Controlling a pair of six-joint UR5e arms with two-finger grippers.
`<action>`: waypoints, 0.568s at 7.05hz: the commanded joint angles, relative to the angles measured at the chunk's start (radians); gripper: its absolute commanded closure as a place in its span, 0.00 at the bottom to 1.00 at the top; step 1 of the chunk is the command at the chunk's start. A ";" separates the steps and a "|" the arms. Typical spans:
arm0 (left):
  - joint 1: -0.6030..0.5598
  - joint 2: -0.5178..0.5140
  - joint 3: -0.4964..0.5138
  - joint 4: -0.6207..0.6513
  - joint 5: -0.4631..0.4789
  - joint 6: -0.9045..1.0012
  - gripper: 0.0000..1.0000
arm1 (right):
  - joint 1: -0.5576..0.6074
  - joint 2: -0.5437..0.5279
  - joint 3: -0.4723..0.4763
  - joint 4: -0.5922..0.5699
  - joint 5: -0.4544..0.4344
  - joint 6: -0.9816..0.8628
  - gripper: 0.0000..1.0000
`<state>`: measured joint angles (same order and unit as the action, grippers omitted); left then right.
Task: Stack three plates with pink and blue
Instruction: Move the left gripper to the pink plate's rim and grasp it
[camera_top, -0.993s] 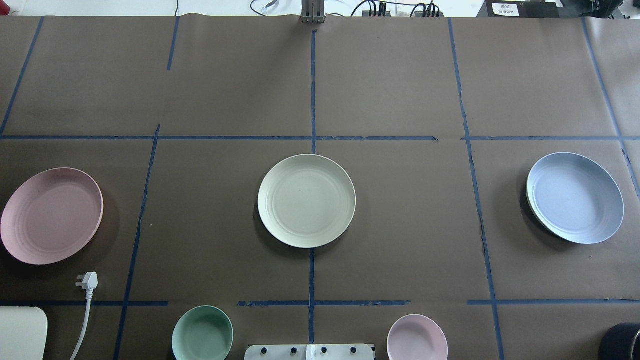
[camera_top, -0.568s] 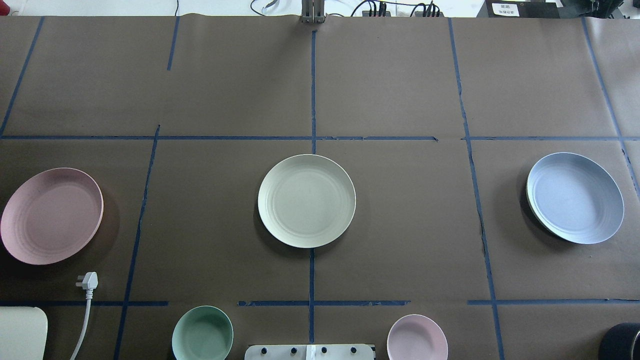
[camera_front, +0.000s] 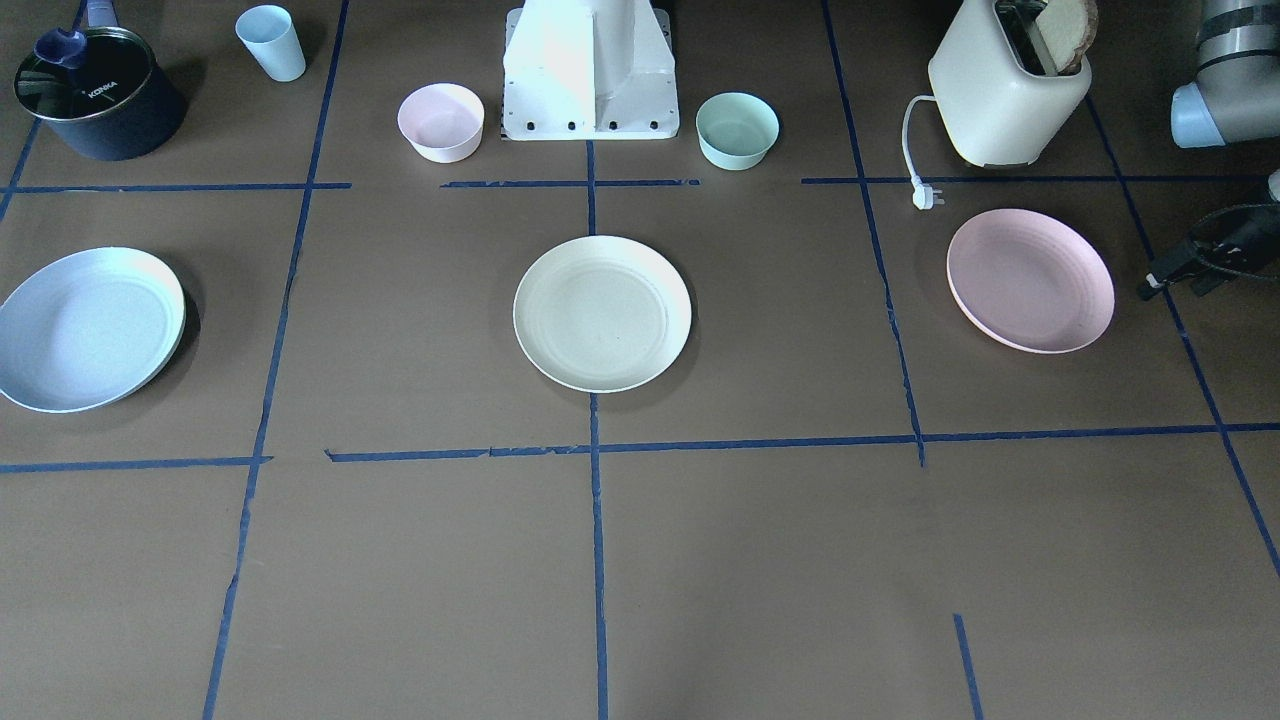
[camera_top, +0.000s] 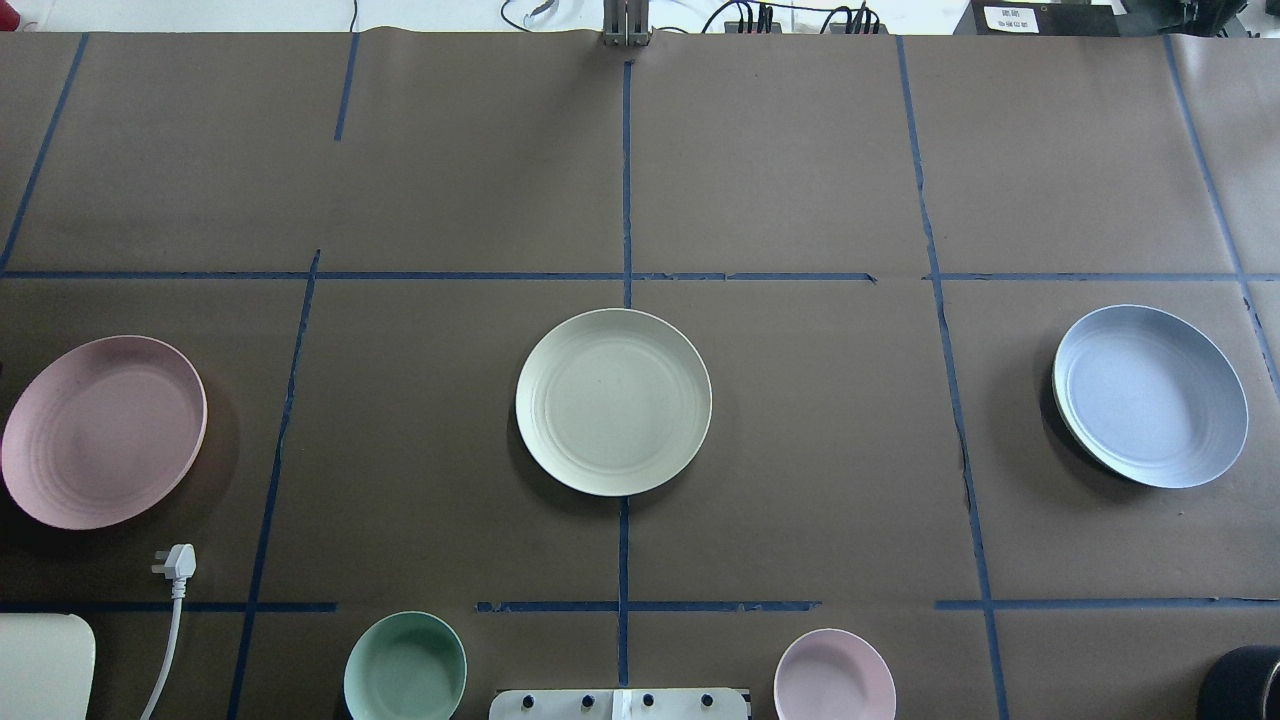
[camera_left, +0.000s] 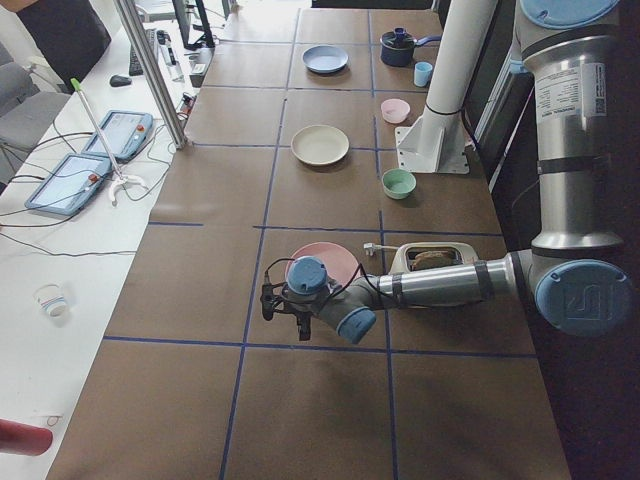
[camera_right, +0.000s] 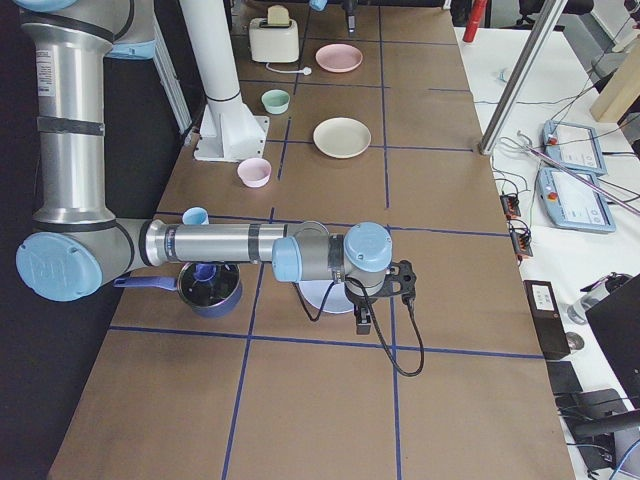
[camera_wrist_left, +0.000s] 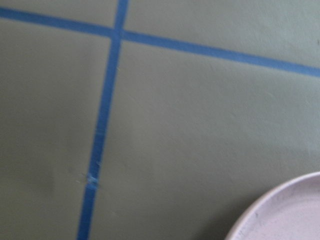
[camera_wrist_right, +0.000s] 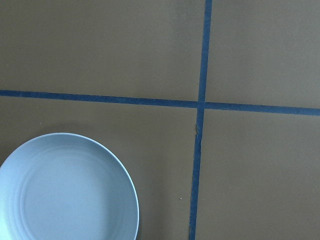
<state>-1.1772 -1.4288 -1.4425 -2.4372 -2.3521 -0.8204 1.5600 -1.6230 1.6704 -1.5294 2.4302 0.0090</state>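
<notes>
1. Nothing has moved: pink plate, cream plate and blue plate lie well apart, unstacked.
2. My left gripper hangs near the pink one, my right gripper near the blue; my jaws are spread on both.

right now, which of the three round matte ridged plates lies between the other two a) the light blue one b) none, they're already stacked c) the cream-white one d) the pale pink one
c: the cream-white round plate lies alone in the middle, the pale pink plate to the robot's left and the light blue plate to its right.
</notes>
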 joint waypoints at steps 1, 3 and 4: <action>0.052 -0.001 0.002 -0.013 -0.001 -0.016 0.00 | 0.000 -0.003 0.000 0.000 0.000 -0.001 0.00; 0.082 -0.004 0.001 -0.013 -0.003 -0.017 0.00 | 0.000 -0.005 0.000 0.000 0.000 0.000 0.00; 0.100 -0.004 0.001 -0.013 -0.001 -0.014 0.03 | 0.000 -0.005 -0.004 0.000 -0.002 -0.001 0.00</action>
<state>-1.0977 -1.4317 -1.4417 -2.4496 -2.3537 -0.8358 1.5600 -1.6273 1.6694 -1.5294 2.4295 0.0083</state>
